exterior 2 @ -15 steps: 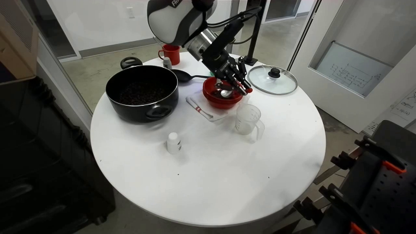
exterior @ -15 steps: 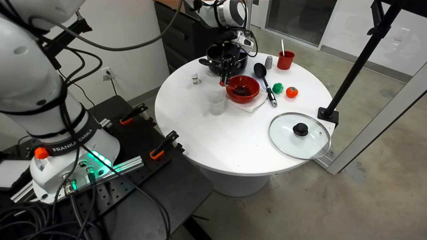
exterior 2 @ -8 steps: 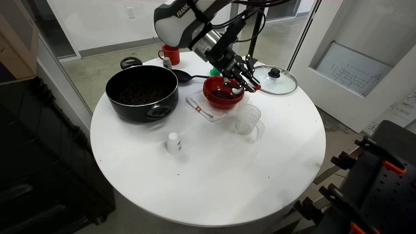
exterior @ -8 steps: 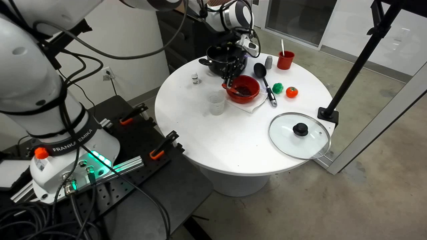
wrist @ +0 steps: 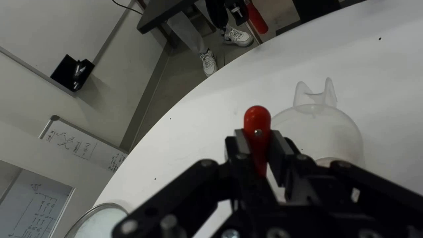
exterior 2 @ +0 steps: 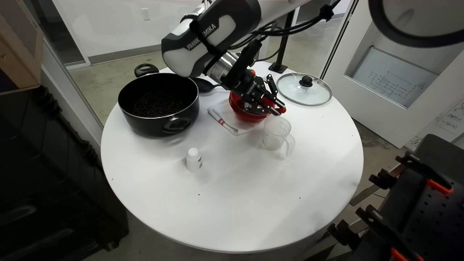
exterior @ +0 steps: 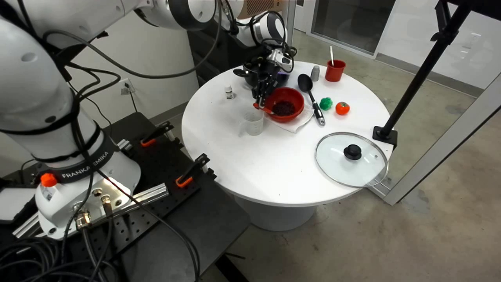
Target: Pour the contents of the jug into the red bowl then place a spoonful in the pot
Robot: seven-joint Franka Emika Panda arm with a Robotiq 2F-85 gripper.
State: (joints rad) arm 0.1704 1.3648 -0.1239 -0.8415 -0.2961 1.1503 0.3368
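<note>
The spoon (wrist: 257, 117): in my hand (wrist: 259, 142); in an exterior view, above the frame's middle, its red handle slants down rightward across the left rim of the bowl (exterior: 289, 95).
My grip: pinching the handle near its rounded end, my fingers (wrist: 280, 147) pressed against both sides.
Weight: light and stiff, I judge; whatever sits in the scoop should pull that end downward.
Slip: the glossy handle could roll between my fingers, so I want a firm squeeze and slow turns.
Better hold: nearer mid-handle would be steadier, though the end grip keeps me off the dark bits (exterior: 283, 108) inside the bowl.
Scoop: hidden; I cannot tell whether it is loaded.
The bowl: on a cloth (exterior 2: 222, 121); probably slides if I lean on its rim.
The jug (exterior 2: 277, 131): right of centre in an exterior view; looks light and thin, best taken by its handle. Pouring seems done.
The pot (exterior 2: 156, 125): upper left in an exterior view; likely heavy, no need to grip it.
My arm (exterior 2: 208, 40): enters top right in an exterior view, folds back near top centre, then slopes down rightward.
My wrist: tipped off vertical; its view looks out over the worktop's (wrist: 185, 142) edge.
</note>
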